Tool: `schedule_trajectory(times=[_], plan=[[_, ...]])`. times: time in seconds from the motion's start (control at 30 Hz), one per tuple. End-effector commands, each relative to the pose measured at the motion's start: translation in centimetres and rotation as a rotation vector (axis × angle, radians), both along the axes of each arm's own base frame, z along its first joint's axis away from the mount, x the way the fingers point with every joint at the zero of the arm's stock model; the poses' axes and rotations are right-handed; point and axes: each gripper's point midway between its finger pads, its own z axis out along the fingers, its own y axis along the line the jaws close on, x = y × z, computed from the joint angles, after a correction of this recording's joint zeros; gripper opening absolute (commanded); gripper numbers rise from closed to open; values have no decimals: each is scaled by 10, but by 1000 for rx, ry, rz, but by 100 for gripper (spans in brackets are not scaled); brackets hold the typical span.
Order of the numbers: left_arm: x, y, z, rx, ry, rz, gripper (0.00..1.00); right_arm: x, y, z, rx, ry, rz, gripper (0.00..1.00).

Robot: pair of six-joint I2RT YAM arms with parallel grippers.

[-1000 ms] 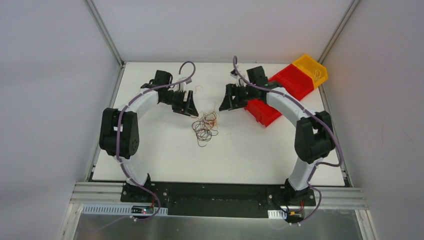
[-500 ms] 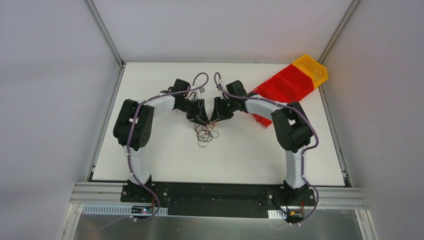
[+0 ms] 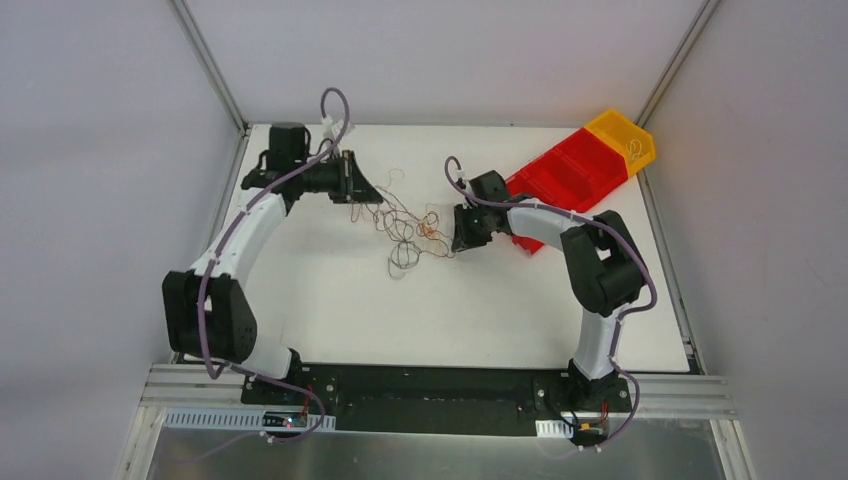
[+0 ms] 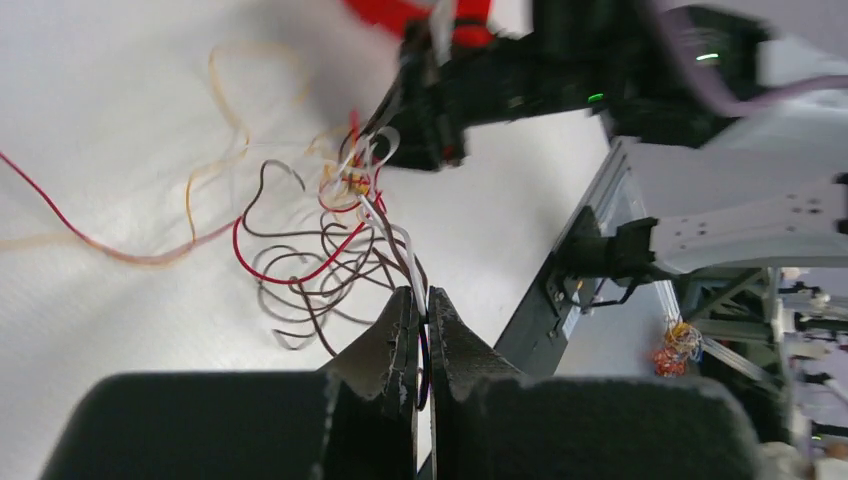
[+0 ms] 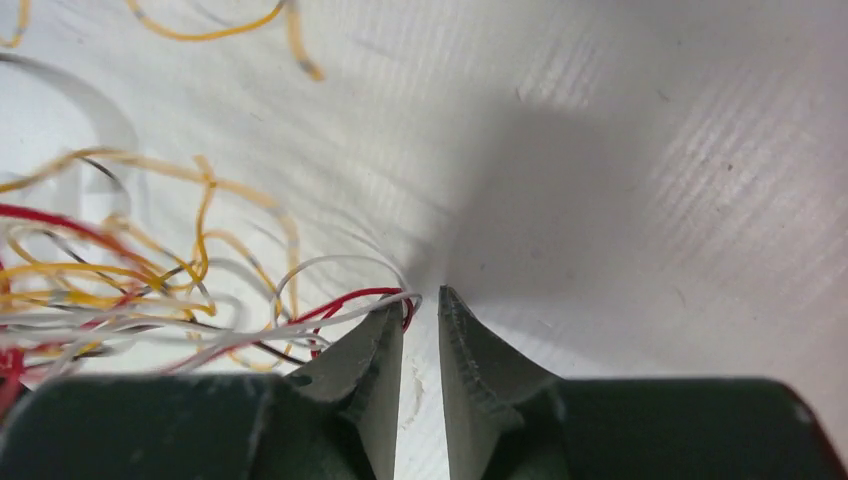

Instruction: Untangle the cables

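Observation:
The cables are thin red, yellow-orange, dark and white wires, drawn out into a loose web between both grippers. My left gripper is well above the table. In the left wrist view the left gripper is shut on a white and a dark wire that run up to the cables. My right gripper sits at the web's right end. In the right wrist view the right gripper stands narrowly open, bare table showing in the gap. A red and a white loop of the cables hook round its left fingertip.
Red bins and a yellow bin lie in a row at the table's far right corner, just behind my right arm. A metal frame rail runs along the near edge of the table.
My left gripper has shut on wires and lifted well up, stretching the tangle into a web. My right gripper has narrowed and stayed by the tangle's right side.

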Motion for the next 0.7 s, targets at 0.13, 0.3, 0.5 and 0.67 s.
schedule_trajectory(times=[0.13,0.3,0.5,0.67], plan=[[-3,20,181,-160,-381,12,0,-33,-19,-8,-41,54,82,18],[2,26,247,-204,-521,48,0,-41,-21,-13,-37,79,84,0],[38,74,329,-240,-708,244,0,-46,-22,-13,-31,94,71,0],[52,110,397,-257,-879,362,0,-56,-23,-14,-20,124,65,0]])
